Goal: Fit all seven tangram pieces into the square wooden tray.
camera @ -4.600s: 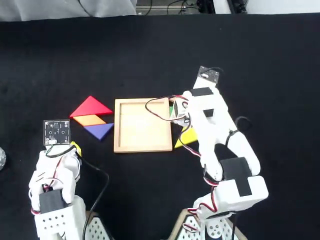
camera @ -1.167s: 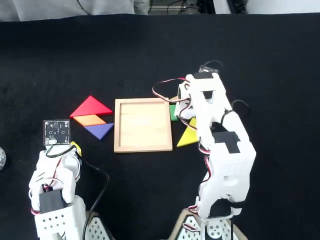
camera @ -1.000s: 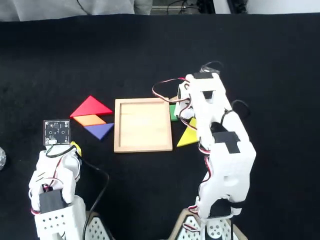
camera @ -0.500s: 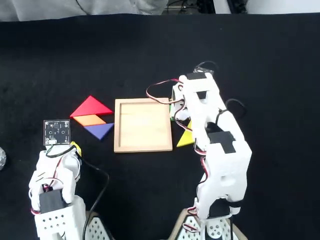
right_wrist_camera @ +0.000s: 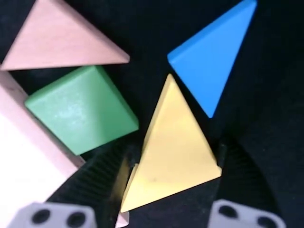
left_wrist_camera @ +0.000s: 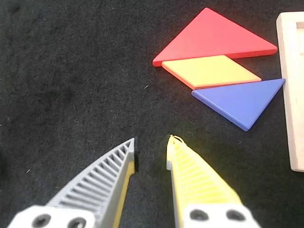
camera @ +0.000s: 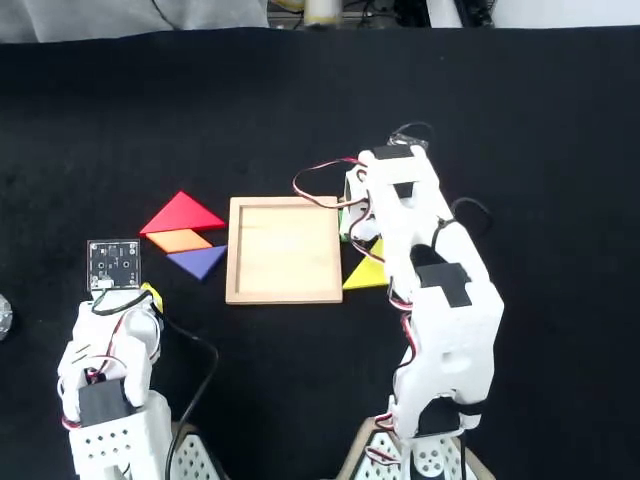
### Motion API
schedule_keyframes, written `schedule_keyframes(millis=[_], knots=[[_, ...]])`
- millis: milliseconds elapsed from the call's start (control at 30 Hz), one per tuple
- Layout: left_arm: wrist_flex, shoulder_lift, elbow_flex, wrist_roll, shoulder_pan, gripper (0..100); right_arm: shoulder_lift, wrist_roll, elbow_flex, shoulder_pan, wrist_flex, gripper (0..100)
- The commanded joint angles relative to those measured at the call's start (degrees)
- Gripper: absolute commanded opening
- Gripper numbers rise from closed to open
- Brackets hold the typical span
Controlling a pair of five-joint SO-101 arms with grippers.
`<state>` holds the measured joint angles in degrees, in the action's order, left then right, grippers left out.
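Left pincer [left_wrist_camera: 151, 145], slightly parted and holding nothing, hangs over the black surface [camera: 300, 100] left of the tray [camera: 285, 296]. Just left of the tray lie the red triangle [camera: 182, 214], orange parallelogram [camera: 180, 240] and dark blue triangle [camera: 198, 261], packed together. Right of the tray, the right pincer [right_wrist_camera: 171, 166] stands open around the yellow triangle [right_wrist_camera: 171, 142]. The green square [right_wrist_camera: 80, 109] sits just beside the tray's rim, with the pink triangle [right_wrist_camera: 59, 45] and light blue triangle [right_wrist_camera: 211, 59] near.

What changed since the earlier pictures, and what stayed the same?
The right arm came down beside the tray and shifted slightly left; the right pincer is at the yellow triangle, which slid a little toward the tray. The left pincer, red triangle, orange parallelogram and dark blue triangle stayed put.
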<state>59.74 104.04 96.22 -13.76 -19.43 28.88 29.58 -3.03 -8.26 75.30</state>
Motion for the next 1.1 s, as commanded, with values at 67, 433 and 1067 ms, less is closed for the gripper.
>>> schedule_keyframes(millis=[67, 433, 1067], knots=[[-0.88, 0.18, 1.19, -0.35, 0.04, 12, 0.31, -14.77, 2.95, -0.70, -1.41, 25.7], [-0.88, 0.18, 1.19, -0.35, 0.04, 12, 0.22, -62.42, 4.62, -4.75, 6.86, 25.7], [-0.88, 0.18, 1.19, -0.35, 0.04, 12, -44.88, -56.79, -9.01, -5.54, 16.88, 25.9]])
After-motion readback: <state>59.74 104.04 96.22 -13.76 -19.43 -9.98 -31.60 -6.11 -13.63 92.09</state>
